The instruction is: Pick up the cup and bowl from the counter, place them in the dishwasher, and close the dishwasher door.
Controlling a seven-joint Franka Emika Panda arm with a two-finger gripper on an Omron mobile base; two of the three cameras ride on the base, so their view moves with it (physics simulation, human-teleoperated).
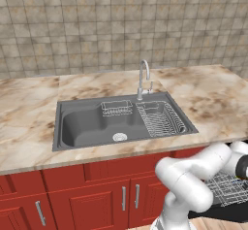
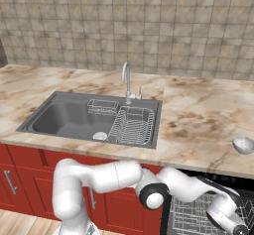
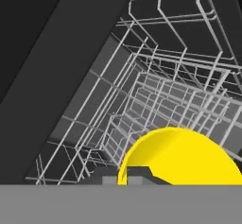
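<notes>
Broadly, we see the grey tiled wall (image 1: 121,25) rising behind the counter (image 1: 29,112), a beige marble-veined top over red cabinets (image 1: 68,200) with silver handles. Set into the counter is the grey sink (image 1: 87,124), with a curved faucet (image 1: 143,78) at its back edge, a wire drainer basket (image 1: 160,118) in its right part and a smaller wire caddy (image 1: 116,108) beside that.

To the right of the cabinets, below the counter, stands the dishwasher (image 2: 208,214), open, its white wire rack (image 2: 191,218) showing. Our white arm (image 2: 99,177) bends low across the cabinet fronts and reaches down into that opening, so from the base cameras it covers much of the rack.

From the right base view we make out the bowl (image 2: 243,144), pale grey, sitting on the counter near its front edge, above the dishwasher and well apart from the sink. The left base view cuts off before that stretch of counter.

Along the hand, the rack's wires (image 3: 156,95) run away from us between dark walls. The cup (image 3: 184,157), bright yellow, sits right at the gripper (image 3: 134,176), over the rack. The fingertips are closed; whether they clamp the cup or merely sit against it we cannot tell, since the contact is hidden at the bottom edge.
</notes>
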